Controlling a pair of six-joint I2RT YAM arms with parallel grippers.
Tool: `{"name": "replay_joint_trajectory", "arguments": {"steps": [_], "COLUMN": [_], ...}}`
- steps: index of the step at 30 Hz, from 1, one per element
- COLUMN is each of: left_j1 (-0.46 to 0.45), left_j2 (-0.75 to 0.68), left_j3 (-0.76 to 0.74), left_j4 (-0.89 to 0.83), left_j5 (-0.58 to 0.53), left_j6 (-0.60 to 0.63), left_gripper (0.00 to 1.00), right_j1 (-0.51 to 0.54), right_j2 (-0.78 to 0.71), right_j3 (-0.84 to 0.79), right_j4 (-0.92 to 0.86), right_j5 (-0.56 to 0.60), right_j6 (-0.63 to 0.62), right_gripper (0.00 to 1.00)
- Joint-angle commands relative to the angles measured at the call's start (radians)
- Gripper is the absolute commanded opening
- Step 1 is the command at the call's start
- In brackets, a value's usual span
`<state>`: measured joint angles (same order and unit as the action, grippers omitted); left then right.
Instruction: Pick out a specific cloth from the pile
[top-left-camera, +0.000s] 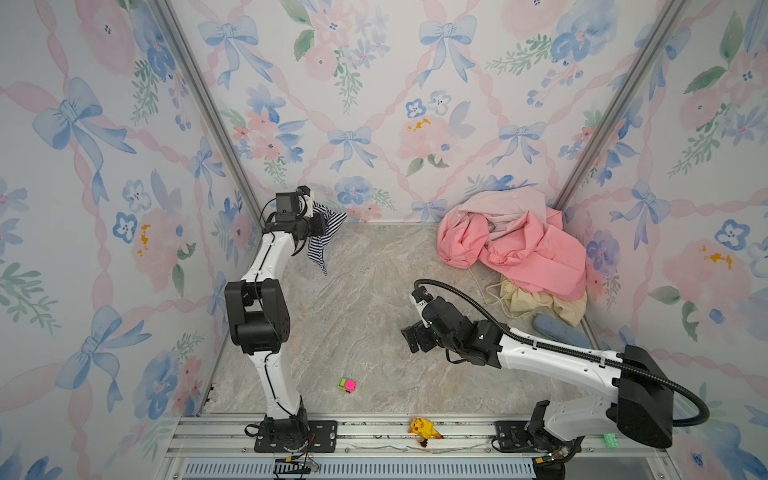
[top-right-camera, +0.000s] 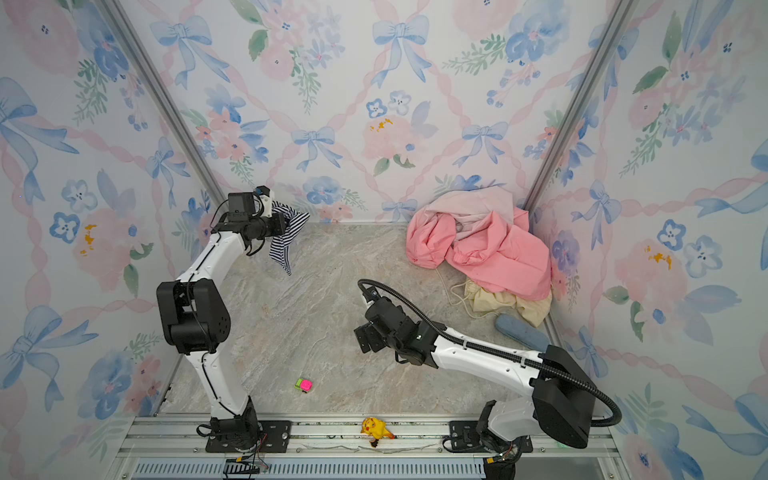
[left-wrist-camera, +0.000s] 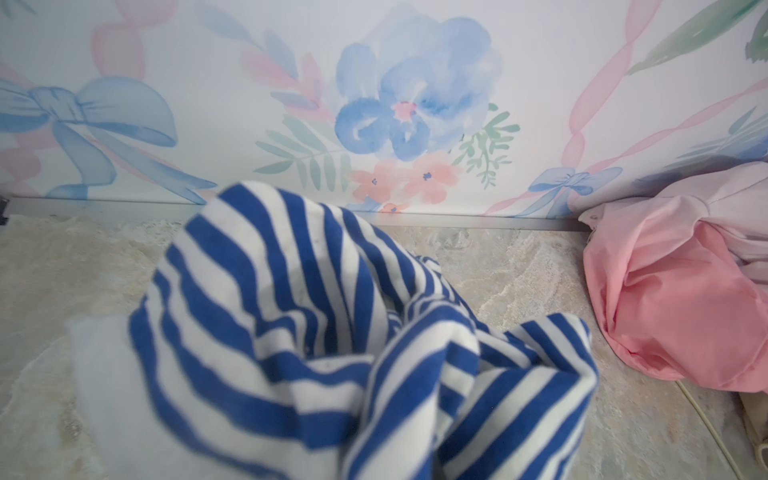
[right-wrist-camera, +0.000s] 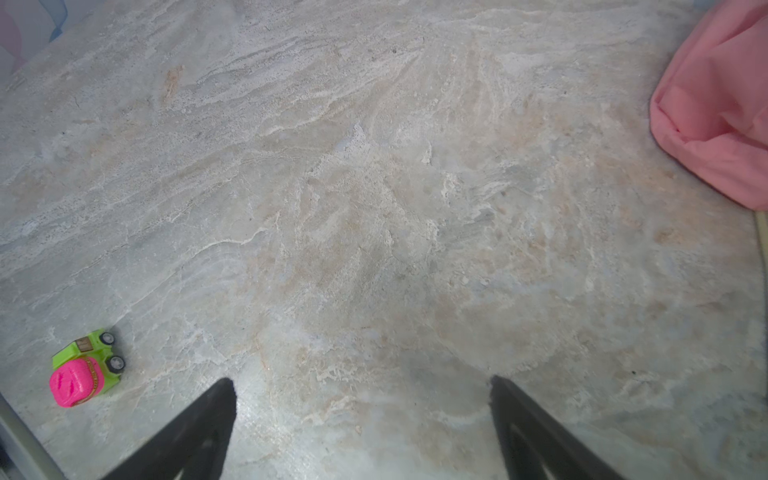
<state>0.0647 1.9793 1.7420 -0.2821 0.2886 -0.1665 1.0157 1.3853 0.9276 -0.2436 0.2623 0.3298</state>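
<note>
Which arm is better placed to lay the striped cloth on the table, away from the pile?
Left. Its jaws are shut on the striped cloth, which hangs far from the pile. The right jaws stand open and empty.

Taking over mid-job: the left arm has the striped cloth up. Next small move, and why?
Probably lower the left gripper toward the bare table and let go: the cloth hangs from its shut jaws, already well clear of the pile.
</note>
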Motion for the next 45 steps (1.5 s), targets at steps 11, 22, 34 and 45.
{"name": "replay_joint_trajectory", "arguments": {"steps": [11, 22, 34, 45], "left_j1": [-0.142, -0.128, -0.159, -0.079], "left_j2": [-0.049, -0.147, -0.032, 0.133], "left_j3": [-0.482, -0.690, -0.530, -0.306], "left_j4": [0.997, 0.840, 0.288, 0.005], "left_j5": [-0.479, -0.328, -0.244, -0.252], "left_j6": [0.079, 0.140, 0.100, 0.063], "left_gripper": [0.00, 0.00, 0.00, 0.00], "right_j1": [0.026, 0.026, 0.027, 0.026], "right_j2": [-0.014, -0.024, -0.033, -0.043], "right_j3": [0.001, -0.006, 0.004, 0.000], "right_j4": [-0.039, -0.029, -0.034, -0.045], "right_j5": [0.068, 0.082, 0.075, 0.092], "right_j6": [0.009, -0.015, -0.021, -0.034], "right_gripper": [0.97, 0.97, 0.97, 0.97]}}
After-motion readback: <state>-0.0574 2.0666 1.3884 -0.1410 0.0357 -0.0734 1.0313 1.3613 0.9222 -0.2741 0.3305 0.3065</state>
